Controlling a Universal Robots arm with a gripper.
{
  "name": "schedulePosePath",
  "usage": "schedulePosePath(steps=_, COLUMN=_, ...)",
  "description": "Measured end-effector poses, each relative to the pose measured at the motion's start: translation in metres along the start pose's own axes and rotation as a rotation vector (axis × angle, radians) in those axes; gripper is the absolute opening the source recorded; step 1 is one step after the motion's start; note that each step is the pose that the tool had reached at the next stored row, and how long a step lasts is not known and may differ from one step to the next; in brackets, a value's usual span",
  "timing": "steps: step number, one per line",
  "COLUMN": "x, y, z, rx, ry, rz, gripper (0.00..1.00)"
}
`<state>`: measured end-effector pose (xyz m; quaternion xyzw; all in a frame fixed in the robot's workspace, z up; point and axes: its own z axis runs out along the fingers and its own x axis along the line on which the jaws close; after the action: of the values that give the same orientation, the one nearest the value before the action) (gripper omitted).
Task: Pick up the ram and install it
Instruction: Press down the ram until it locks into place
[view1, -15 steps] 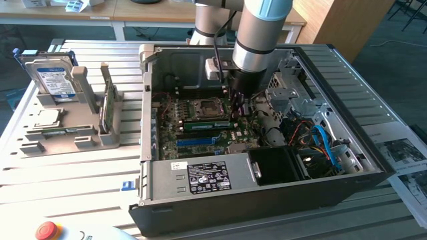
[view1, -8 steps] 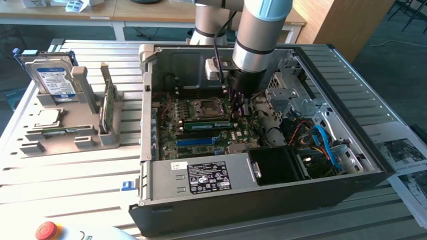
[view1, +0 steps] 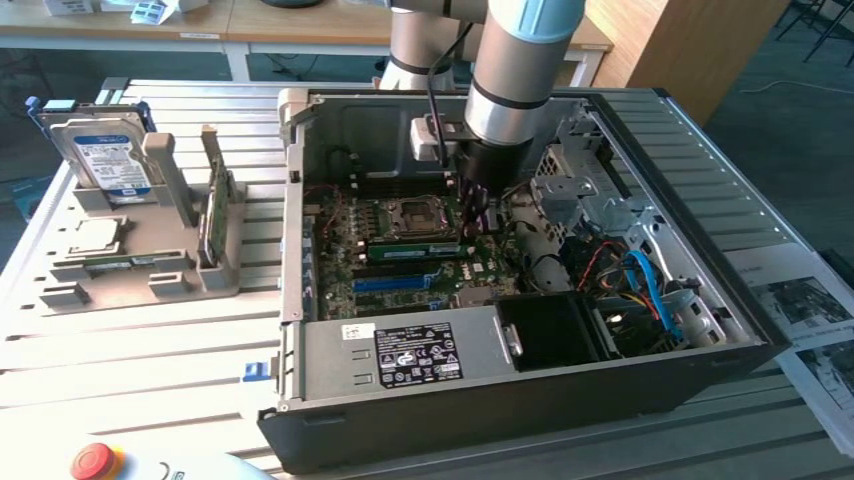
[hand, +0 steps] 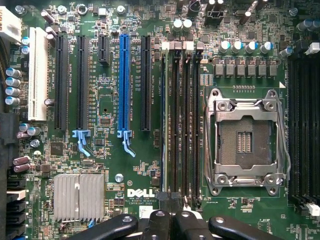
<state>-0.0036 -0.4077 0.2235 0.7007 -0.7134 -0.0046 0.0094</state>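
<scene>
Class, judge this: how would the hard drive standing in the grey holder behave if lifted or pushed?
The hard drive looks metal-cased, so probably stiff and heavy for its size. Standing on edge in the grey holder, it would likely tip, not roll, if pushed. Its smooth label may be slippery.

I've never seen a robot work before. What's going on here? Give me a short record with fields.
Setting: open computer case on a slatted table
Arm: reaching down into the case
Gripper: shut, low over the circuit board
Ram: green stick standing on edge in a slot, by the gripper's tips; contact unclear
Nearby on board: blue slot, empty processor socket
Outside the case: hard drive upright in a grey holder, at the exterior view's left
</scene>
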Motion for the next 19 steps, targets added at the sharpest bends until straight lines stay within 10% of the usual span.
schedulePosePath(steps=19, x=-0.0001, y=0.0, z=-0.001, rx=-0.0002, ry=-0.0006, rz=0.0, gripper=0.1)
